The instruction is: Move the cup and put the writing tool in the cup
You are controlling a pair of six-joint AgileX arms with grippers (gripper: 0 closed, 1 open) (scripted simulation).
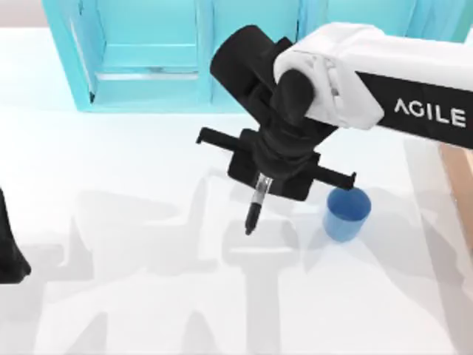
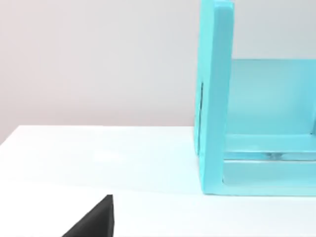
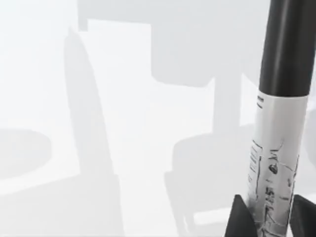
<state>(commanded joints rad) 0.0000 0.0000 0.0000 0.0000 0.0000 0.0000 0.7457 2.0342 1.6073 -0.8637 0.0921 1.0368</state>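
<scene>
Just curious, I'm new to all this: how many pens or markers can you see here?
1. The marker hangs tip-down in the right gripper, above the table, left of the blue cup. More could be hidden behind the arm.

The marker's [image 1: 256, 203] upper end is hidden under the right hand [image 1: 264, 180].

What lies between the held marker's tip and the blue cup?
Nothing: in the top view, bare white table separates the marker, held by the right end effector, from the cup.
</scene>
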